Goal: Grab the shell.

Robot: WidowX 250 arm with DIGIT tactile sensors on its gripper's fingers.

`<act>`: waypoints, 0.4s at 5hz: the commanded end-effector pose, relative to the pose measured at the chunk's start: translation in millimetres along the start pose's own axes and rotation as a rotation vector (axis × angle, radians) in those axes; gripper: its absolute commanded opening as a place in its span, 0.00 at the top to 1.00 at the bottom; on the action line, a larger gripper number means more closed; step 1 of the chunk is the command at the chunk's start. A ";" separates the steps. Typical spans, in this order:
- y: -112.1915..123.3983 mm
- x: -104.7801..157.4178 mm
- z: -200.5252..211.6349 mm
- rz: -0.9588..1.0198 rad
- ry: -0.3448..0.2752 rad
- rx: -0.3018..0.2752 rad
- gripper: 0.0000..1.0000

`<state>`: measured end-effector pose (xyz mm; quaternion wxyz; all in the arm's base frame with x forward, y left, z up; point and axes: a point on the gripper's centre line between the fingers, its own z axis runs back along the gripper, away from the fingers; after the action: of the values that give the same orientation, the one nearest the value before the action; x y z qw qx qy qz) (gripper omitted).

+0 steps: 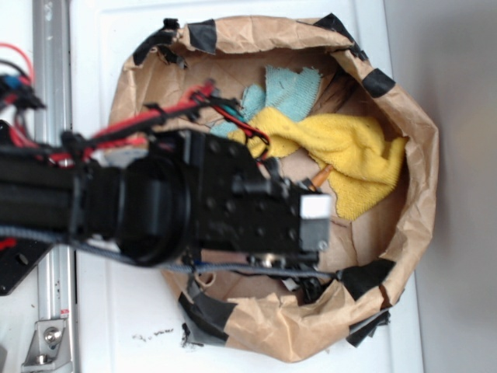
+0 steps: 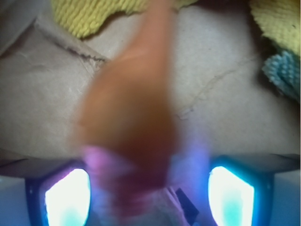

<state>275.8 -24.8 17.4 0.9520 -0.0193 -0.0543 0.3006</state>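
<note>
- The shell [image 2: 136, 117] fills the middle of the wrist view as a big, blurred orange-brown shape, its thin point running up toward the top edge and its wide body down between the two glowing pads [image 2: 68, 197] of the tool [image 2: 149, 195].
- In the exterior view only a small orange tip of the shell [image 1: 321, 176] shows, sticking out just past the front of the tool [image 1: 311, 186], beside the lower edge of the yellow cloth [image 1: 349, 155].
- The tool appears clamped on the shell: the body sits between the pads and seems to hang very close to the lens, above the brown paper floor. The blur keeps the actual contact from being clear, so I judge this a grip rather than see it plainly.
- Judged from that, reaching and closing are done. The grab itself looks made.
- What is left, if anything, is to raise the shell well clear of the paper bag [image 1: 411, 194] with its rolled-down rim and to show that the hold lasts. Whether the shell is already off the floor I cannot tell for certain.
- The yellow cloth and the blue cloth [image 1: 291, 89] lie bunched at the far side of the bag, apart from the pads; neither seems caught in the grip.
- The bag rests on the white counter [image 1: 124, 334], with the black arm [image 1: 140, 206] reaching in over its near rim.
</note>
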 end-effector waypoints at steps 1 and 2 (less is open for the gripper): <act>9.5 7.7 28.6 -0.091 -0.042 -0.089 1.00; 20.0 10.7 44.7 -0.112 -0.046 -0.097 1.00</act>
<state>261.1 -11.4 50.0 0.9683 -0.0483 -0.0655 0.2364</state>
